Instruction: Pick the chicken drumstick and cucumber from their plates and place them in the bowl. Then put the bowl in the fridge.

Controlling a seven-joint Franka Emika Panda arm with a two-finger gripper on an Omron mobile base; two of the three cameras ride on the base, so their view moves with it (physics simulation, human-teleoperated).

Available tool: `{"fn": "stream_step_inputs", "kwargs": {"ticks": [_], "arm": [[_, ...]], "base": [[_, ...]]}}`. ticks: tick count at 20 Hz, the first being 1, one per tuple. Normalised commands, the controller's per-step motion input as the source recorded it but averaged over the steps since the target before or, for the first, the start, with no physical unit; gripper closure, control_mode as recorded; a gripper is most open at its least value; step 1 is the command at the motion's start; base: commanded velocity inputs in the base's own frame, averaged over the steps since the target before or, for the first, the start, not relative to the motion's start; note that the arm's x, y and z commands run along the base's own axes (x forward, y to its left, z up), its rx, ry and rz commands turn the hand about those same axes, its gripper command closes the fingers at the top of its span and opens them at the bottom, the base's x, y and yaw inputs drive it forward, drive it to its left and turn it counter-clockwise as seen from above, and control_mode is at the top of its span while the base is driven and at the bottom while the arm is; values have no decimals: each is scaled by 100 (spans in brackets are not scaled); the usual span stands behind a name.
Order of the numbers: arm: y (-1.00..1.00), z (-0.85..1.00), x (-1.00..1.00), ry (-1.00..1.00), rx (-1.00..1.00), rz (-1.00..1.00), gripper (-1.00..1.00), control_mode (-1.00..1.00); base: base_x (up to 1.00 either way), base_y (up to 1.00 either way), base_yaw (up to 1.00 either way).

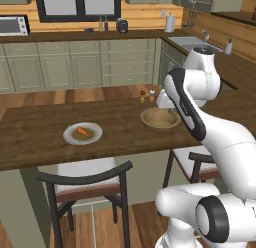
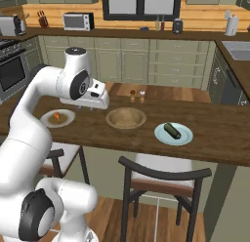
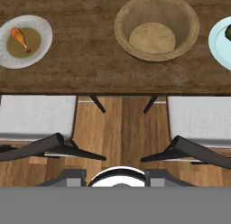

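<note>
The small orange-brown chicken drumstick lies on a pale grey plate at the left of the wooden table. The empty wooden bowl stands mid-table. To its right the dark green cucumber rests on a pale blue plate. My gripper hangs open and empty above the table's near edge, left of the bowl. The fridge is out of view.
Two dark-framed chairs with pale cushions stand under the table's near edge. Small shakers sit behind the bowl. Green cabinets and a counter with a sink line the back.
</note>
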Motion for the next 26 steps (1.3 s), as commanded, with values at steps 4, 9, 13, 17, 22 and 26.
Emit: {"fn": "stream_step_inputs", "kwargs": {"ticks": [4,9,13,17,22,26], "arm": [[0,0,0,0,0,0,-100,100],[0,0,0,0,0,0,-100,100],[0,0,0,0,0,0,-100,100],[0,0,0,0,0,0,-100,100],[0,0,0,0,0,0,-100,100],[-26,-5,60,12,0,0,-100,-100]], "base": [[0,-3,0],[18,-41,0],[54,-44,0],[99,0,0],[88,0,0],[0,0,0]]}}
